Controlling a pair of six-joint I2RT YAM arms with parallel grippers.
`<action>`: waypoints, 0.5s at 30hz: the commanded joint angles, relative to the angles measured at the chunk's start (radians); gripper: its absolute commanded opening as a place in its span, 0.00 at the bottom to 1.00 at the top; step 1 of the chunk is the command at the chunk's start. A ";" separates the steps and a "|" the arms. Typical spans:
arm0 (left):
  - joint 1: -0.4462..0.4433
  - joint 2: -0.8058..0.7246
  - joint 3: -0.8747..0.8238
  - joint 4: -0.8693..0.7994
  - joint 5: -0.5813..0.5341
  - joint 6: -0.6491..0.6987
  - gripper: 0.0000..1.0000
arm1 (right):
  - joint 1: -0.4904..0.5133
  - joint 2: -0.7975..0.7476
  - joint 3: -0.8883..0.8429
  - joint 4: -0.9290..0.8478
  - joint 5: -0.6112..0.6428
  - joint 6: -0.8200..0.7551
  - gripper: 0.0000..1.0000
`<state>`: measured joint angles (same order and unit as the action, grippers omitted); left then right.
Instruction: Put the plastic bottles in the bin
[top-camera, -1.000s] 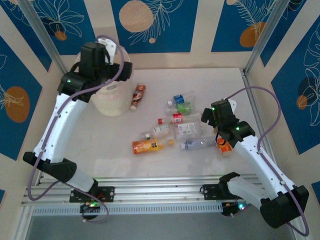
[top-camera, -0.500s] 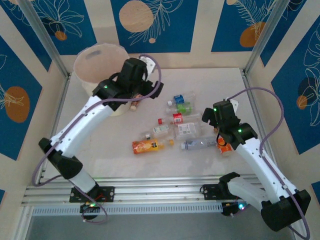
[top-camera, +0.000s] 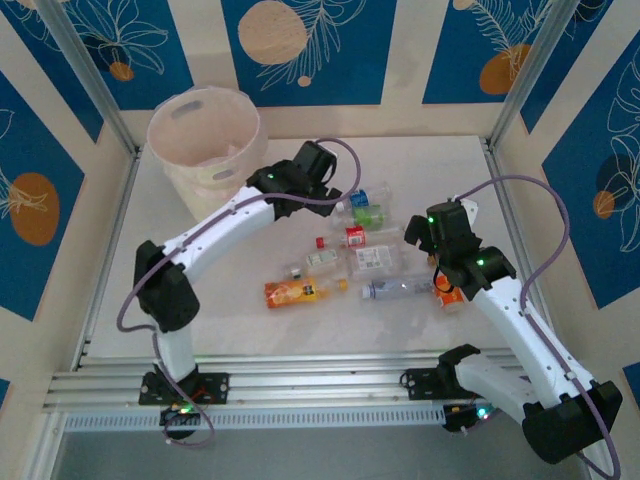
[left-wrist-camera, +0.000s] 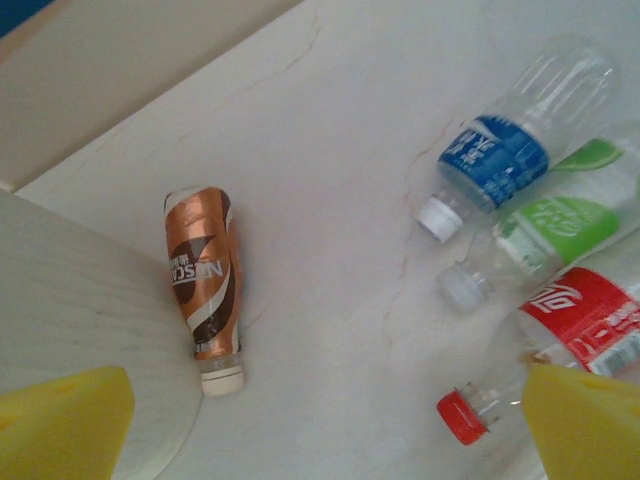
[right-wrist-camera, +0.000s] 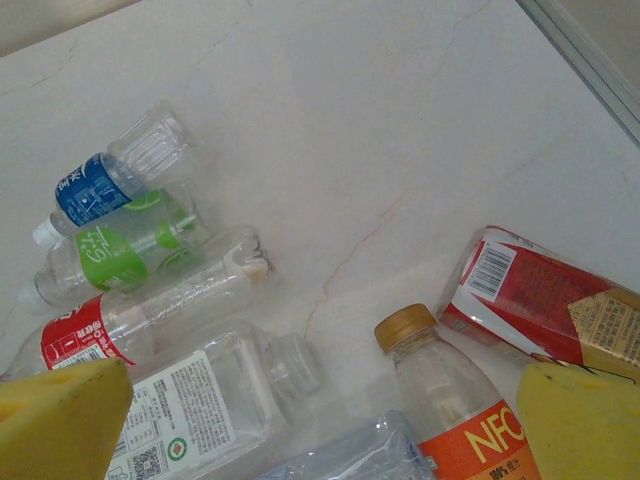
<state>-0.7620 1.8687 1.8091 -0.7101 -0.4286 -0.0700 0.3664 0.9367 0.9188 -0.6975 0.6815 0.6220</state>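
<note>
We have the left gripper (left-wrist-camera: 320, 405) hanging over the far middle of the white table (top-camera: 240, 270), jaws wide apart and holding nothing. The tall translucent pink-white plastic bin (top-camera: 190, 180) stands at the far left. A brown shrink-wrapped coffee bottle (left-wrist-camera: 203, 280) lies right against its wall.

To the gripper's right lie three clear plastic bottles side by side: one blue-labelled (left-wrist-camera: 505, 150), one green-labelled (left-wrist-camera: 560, 225), and nearest its right pad, one with a red label and red cap (left-wrist-camera: 585, 315). Its long axis slants from the cap at the near left up to the far right, oblique to the line between our pads. We judge a shift right and a wrist turn are needed to straddle it.

The right gripper (right-wrist-camera: 320, 400), also wide open and empty, hovers over the right of the pile by an orange juice bottle (right-wrist-camera: 460, 410). That leaves the left arm nearer this trio and the bin.
</note>
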 joint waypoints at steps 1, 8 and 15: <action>-0.002 0.054 0.028 0.003 -0.066 0.002 0.99 | 0.001 -0.012 -0.009 -0.010 0.025 0.028 0.99; 0.047 0.167 0.073 -0.010 -0.067 -0.033 0.90 | -0.001 -0.006 -0.009 -0.011 0.022 0.028 0.99; 0.113 0.250 0.095 -0.022 -0.057 -0.092 0.87 | -0.003 -0.003 -0.009 -0.012 0.021 0.025 0.99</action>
<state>-0.6811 2.0945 1.8656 -0.7181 -0.4660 -0.1200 0.3664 0.9371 0.9188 -0.6994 0.6815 0.6289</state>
